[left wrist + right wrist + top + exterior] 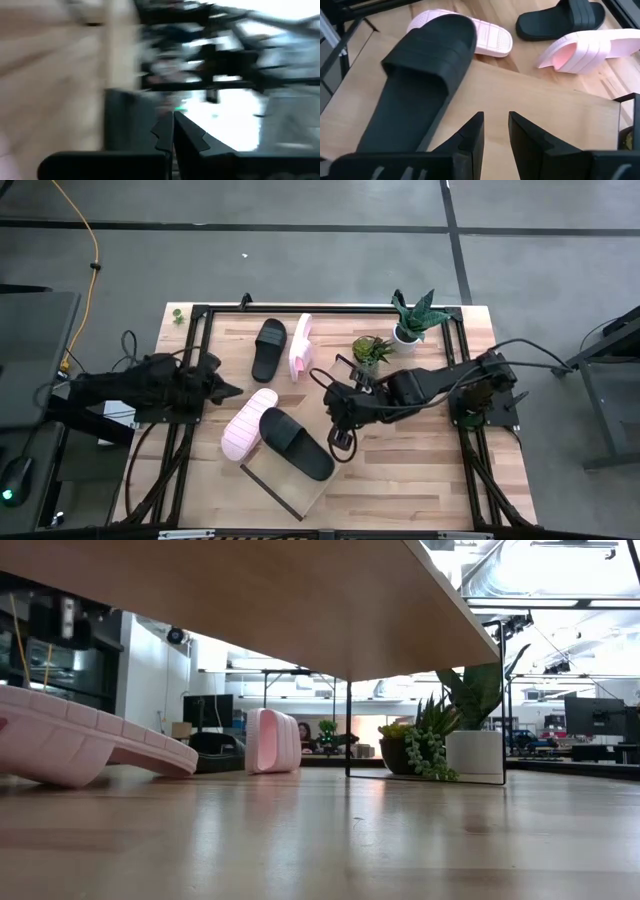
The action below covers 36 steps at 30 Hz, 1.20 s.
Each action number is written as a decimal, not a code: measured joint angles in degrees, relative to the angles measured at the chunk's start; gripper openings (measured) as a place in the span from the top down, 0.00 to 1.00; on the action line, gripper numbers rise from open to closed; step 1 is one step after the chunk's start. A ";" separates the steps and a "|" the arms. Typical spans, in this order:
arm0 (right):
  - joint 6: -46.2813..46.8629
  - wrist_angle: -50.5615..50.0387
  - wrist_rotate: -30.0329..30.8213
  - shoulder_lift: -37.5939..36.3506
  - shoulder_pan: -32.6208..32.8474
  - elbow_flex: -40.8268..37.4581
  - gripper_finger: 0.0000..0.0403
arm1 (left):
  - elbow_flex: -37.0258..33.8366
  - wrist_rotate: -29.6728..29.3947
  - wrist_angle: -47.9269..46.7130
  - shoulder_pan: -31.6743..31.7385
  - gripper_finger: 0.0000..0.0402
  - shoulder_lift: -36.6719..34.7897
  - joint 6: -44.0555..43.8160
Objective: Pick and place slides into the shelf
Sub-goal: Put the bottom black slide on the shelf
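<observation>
The shelf [285,492], a long light-wood board on a thin black frame, is seen at the table's near middle, raised above the tabletop. One black slide [296,443] is laid on it, and a pink slide [248,423] lies upside down on the table by its left end. Another black slide [269,349] and a pink slide on its edge [301,346] are left on the bare table farther back, beside each other, near two potted plants [395,335].

The placing of the black slide appears just done; two or three slides are judged still to be shelved. Next, a reach to the near pink slide is called for.

The right gripper [495,131] is held just above the board beside the black slide, fingers parted by a narrow gap, nothing held. The left gripper [173,132] is moving at the table's left edge, fingers closed together, empty.
</observation>
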 joint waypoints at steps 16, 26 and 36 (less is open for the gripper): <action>1.48 -0.05 0.23 0.00 1.59 -0.02 0.81 | 14.50 8.08 -14.81 0.02 0.56 27.78 17.38; 2.58 -0.42 4.31 0.00 3.89 -0.02 0.81 | 14.47 11.23 -5.65 0.01 0.26 39.67 20.46; 5.22 -2.49 5.90 0.00 5.00 -0.02 0.81 | 14.47 14.03 -1.75 0.01 0.35 45.22 22.58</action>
